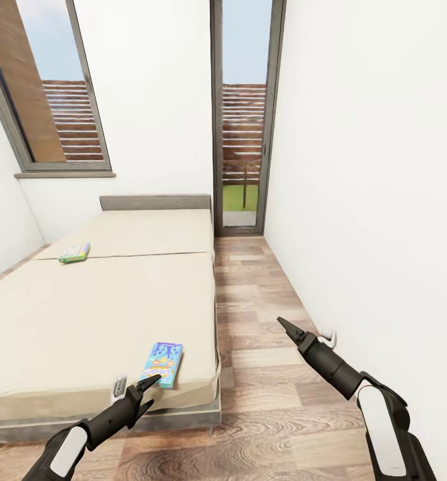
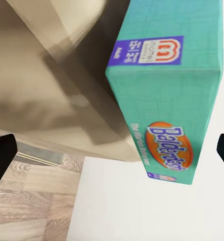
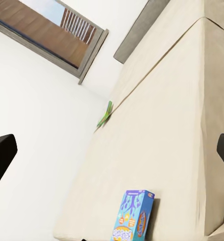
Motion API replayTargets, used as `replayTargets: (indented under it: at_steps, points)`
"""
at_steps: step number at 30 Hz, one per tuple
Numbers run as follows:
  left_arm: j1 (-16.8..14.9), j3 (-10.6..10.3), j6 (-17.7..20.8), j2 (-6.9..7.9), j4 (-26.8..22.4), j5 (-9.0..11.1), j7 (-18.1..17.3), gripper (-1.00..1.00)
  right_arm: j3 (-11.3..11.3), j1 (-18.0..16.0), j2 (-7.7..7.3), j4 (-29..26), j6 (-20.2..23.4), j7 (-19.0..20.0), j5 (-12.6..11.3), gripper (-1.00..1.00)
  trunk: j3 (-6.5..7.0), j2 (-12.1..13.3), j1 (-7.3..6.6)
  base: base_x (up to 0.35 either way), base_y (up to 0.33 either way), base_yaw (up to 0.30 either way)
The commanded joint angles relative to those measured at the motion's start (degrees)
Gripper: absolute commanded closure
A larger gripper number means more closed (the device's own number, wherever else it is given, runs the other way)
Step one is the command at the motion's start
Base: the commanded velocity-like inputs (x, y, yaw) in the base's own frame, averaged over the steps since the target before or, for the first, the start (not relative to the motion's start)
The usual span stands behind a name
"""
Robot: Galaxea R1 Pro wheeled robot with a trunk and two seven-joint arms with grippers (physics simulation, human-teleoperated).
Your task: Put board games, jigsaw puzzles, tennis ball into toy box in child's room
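Note:
Two board games lie on the beige bed (image 1: 103, 307). The blue-teal board game (image 1: 163, 364) is near the bed's front right corner, and a green board game (image 1: 75, 252) rests farther back towards the left. My left gripper (image 1: 136, 383) hovers open just in front of the blue-teal box, its fingertips close to the box's near end without holding it. The left wrist view has that box (image 2: 167, 100) close up, between the spread fingertips (image 2: 1, 155). My right gripper (image 1: 307, 332) is open over the floor by the right wall. In the right wrist view, both boxes (image 3: 133, 216) (image 3: 106, 113) lie on the bed (image 3: 167, 125).
A wooden floor aisle (image 1: 256, 314) runs between the bed and the white right wall (image 1: 370, 200) to a tall glass door (image 1: 243, 120). A window (image 1: 49, 87) sits higher up to the left of the grey headboard (image 1: 155, 202). The bed's frame edge (image 1: 183, 417) is near my left arm.

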Motion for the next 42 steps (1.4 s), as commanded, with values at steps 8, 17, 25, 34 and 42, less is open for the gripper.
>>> replayTargets:
  at_steps: [8,17,25,34,42]
  points:
    - [0.0,0.1,0.4,-0.01,0.0,0.1,-0.1,-1.00,-0.1,0.0,0.06,0.0,0.4,0.1,-0.1,-1.00,-0.05,0.0,-0.01,0.000,0.000,0.000]
    - [0.0,0.1,0.4,-0.01,0.0,0.1,-0.1,-1.00,-0.2,-0.1,0.07,0.0,0.4,0.1,0.0,-1.00,-0.05,0.0,-0.01,0.000,0.000,0.000]
    - [0.0,0.0,0.4,-0.01,0.0,0.1,-0.1,-1.00,-0.2,0.0,0.04,0.0,0.4,0.1,0.0,-1.00,0.66,1.6,-0.89,0.000,0.000,0.000]
    - [0.0,0.2,0.3,-0.01,0.0,0.1,-0.1,-1.00,-0.2,0.0,0.02,0.0,0.4,0.1,0.0,-1.00,0.66,1.6,-0.89,0.000,0.000,0.000]
    - [0.0,0.1,0.4,-0.01,0.0,0.2,-0.2,-1.00,-0.2,-0.1,0.02,0.0,0.3,0.1,-0.1,-1.00,0.66,1.6,-0.89,0.000,0.000,0.000]
